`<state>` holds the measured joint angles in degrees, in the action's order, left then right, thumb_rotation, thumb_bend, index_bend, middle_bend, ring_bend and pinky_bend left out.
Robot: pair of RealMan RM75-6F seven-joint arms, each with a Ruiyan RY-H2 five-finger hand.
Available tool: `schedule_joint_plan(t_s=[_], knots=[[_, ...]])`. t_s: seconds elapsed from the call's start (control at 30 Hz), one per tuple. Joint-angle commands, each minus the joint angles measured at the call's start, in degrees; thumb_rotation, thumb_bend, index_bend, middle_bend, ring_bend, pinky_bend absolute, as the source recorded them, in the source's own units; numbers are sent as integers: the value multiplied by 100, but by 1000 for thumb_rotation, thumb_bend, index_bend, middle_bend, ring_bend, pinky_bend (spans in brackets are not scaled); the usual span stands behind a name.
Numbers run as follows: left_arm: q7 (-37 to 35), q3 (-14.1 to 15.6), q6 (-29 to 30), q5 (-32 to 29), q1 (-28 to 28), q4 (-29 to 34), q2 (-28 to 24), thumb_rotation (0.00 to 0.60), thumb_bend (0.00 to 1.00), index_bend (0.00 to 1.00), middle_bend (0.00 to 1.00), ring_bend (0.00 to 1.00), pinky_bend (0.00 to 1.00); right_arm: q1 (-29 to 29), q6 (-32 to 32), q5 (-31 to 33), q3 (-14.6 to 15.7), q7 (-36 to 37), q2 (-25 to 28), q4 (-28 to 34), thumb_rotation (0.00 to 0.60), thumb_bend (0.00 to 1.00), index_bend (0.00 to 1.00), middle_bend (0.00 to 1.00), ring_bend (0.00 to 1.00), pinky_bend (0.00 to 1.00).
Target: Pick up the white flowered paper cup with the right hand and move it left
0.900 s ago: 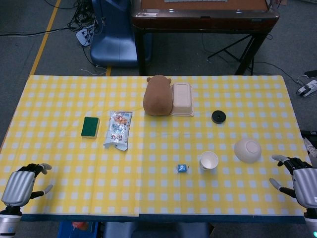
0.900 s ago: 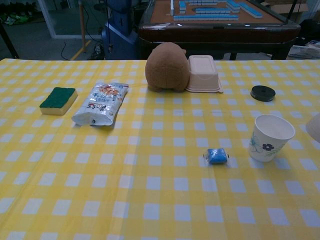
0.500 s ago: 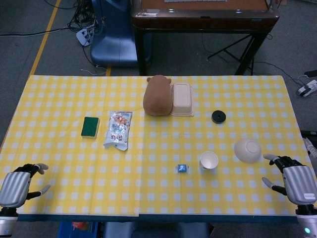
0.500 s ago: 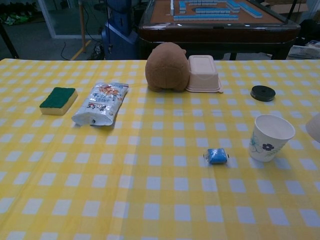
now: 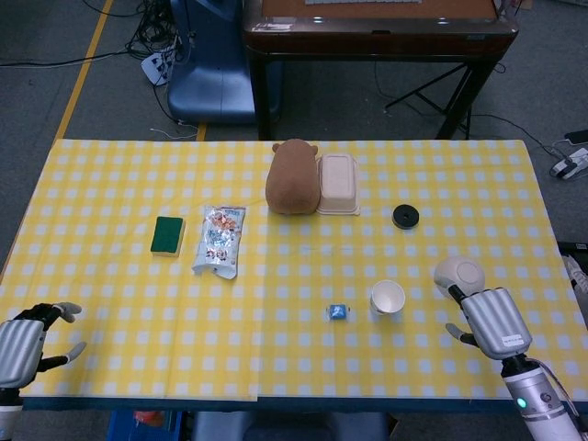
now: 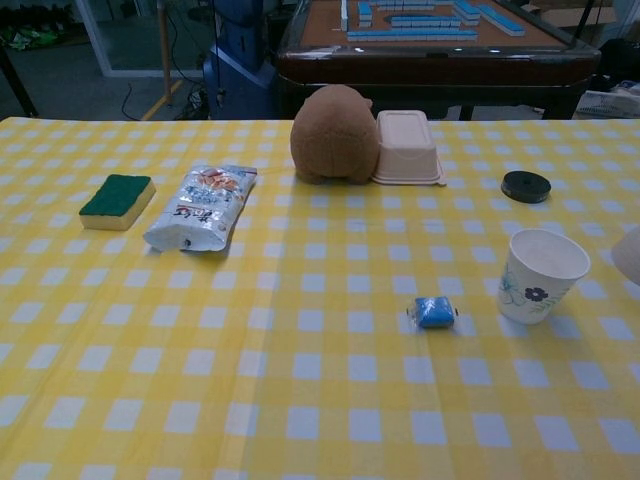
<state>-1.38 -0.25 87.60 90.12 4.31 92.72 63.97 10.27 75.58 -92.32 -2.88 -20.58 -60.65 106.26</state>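
Observation:
The white flowered paper cup (image 5: 388, 299) stands upright on the yellow checked tablecloth; in the chest view the cup (image 6: 540, 275) shows a dark flower on its side. My right hand (image 5: 493, 322) hovers to the cup's right, near the front edge, open and holding nothing, partly covering a white bowl. My left hand (image 5: 22, 343) sits at the front left corner, open and empty. Neither hand appears in the chest view.
A small blue packet (image 5: 338, 311) lies just left of the cup. A white bowl (image 5: 457, 273) sits to its right. Further back are a black lid (image 5: 404, 216), a beige lunch box (image 5: 337, 184), a brown plush toy (image 5: 292, 177), a snack bag (image 5: 220, 240) and a green sponge (image 5: 168, 234).
My right hand has moved left and inward from the table's right edge toward the bowl and cup. My left hand has barely moved. The cup has not moved.

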Motion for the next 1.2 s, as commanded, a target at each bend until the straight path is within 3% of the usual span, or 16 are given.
schedule_joint_plan(t_s=[0.03,0.23,0.53,1.2], knots=[[-33,0,11,5,-8,3,-19,600,0,485,482,394,468,412,-615,496,-186,-728,116,503,600,0,251,1000,1000,1000],[-120,-26,40,-34,-30,12,-70,600,0,486,482,394,468,884,-1241,1396,-367,-1717,-42,829,600,0,251,1000,1000,1000],[-208,-48,58,-62,-49,-1,-109,600,0,486,482,394,468,1433,-1583,2383,-371,-2726,-382,1022,600,0,251,1000,1000,1000],[-292,-75,71,-79,-66,-11,-139,600,0,491,482,394,468,2179,-1394,3518,-90,-3715,-1039,878,600,0,251,1000,1000,1000]])
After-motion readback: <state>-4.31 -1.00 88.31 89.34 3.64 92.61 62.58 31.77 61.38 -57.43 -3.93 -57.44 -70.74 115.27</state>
